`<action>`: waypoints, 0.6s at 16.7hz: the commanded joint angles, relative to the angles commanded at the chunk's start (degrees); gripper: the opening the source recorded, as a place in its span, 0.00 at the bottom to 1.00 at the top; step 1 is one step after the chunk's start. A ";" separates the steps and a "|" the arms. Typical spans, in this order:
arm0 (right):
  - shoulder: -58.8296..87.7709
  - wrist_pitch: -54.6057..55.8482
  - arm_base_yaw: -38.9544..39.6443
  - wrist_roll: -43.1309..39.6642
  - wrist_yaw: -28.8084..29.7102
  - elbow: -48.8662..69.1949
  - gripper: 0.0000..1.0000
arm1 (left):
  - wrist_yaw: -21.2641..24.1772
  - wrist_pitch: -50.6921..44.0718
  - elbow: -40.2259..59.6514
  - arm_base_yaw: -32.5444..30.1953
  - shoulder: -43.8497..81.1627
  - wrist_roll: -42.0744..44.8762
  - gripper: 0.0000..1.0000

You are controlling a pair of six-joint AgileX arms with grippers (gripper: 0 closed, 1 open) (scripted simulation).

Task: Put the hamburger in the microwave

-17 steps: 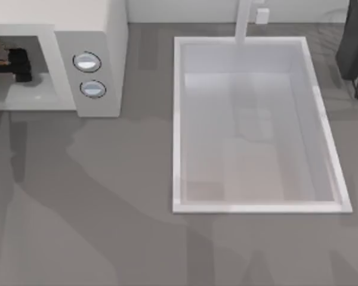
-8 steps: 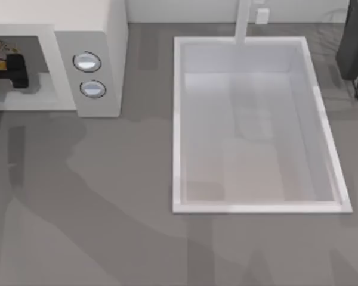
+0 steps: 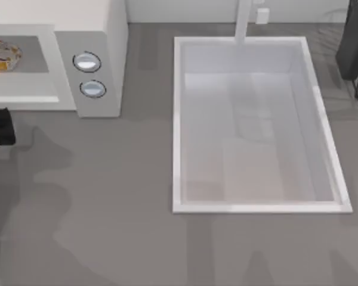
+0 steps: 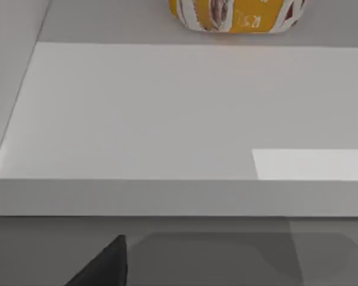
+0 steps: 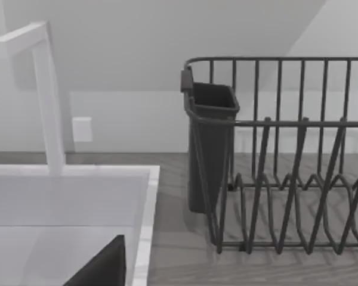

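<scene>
At the far left of the top view, the left claw (image 3: pixel 1 126) has come out of the microwave (image 3: pixel 95 36). 1 second ago it was inside the cavity beside the hamburger (image 3: pixel 1 53); now it sits on the bench side of the front lip, at the frame's left edge, apart from the appliance. The hamburger stays behind, lying alone on the cavity floor in the upper left of the frame, so the placing looks done and the arm is pulling back. I cannot tell whether this claw is open or closed: the top view gives a small dark block, and the left wrist view a single dark fingertip at its lower edge.

Right of the cavity, the panel carries 2 knobs (image 3: pixel 87 62). Further right lies the sink (image 3: pixel 178 119), with a faucet (image 3: pixel 243 21) at its far rim. In the upper right corner a dark rack (image 3: pixel 353 47) stands on the bench (image 3: pixel 119 196).

The left wrist view looks straight into the microwave (image 4: pixel 167 196): it shows the hamburger (image 4: pixel 235 15) from the side, yellow with white bands, resting well back on the floor, which the top view renders as a flat speckled disc. The right wrist view adds the faucet (image 5: pixel 48 95) upright, the sink (image 5: pixel 144 196) edge and the rack (image 5: pixel 286 155) with its cup holder (image 5: pixel 210 149). The right arm is parked by the rack.
</scene>
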 joint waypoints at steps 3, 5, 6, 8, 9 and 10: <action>0.00 0.00 0.00 0.00 0.00 0.00 1.00 | 1.81 5.22 -9.00 1.78 -4.28 0.79 1.00; 0.00 0.00 0.00 0.00 0.00 0.00 1.00 | 2.55 7.40 -12.34 3.03 -5.49 1.13 1.00; 0.00 0.00 0.00 0.00 0.00 0.00 1.00 | 2.69 7.92 -13.09 3.42 -5.63 1.21 1.00; 0.00 0.00 0.00 0.00 0.00 0.00 1.00 | 2.72 8.03 -13.26 3.52 -5.63 1.23 1.00; 0.00 0.00 0.00 0.00 0.00 0.00 1.00 | 2.72 8.03 -13.26 3.52 -5.63 1.23 1.00; 0.00 0.00 0.00 0.00 0.00 0.00 1.00 | 2.63 7.89 -13.12 3.22 -5.36 1.18 1.00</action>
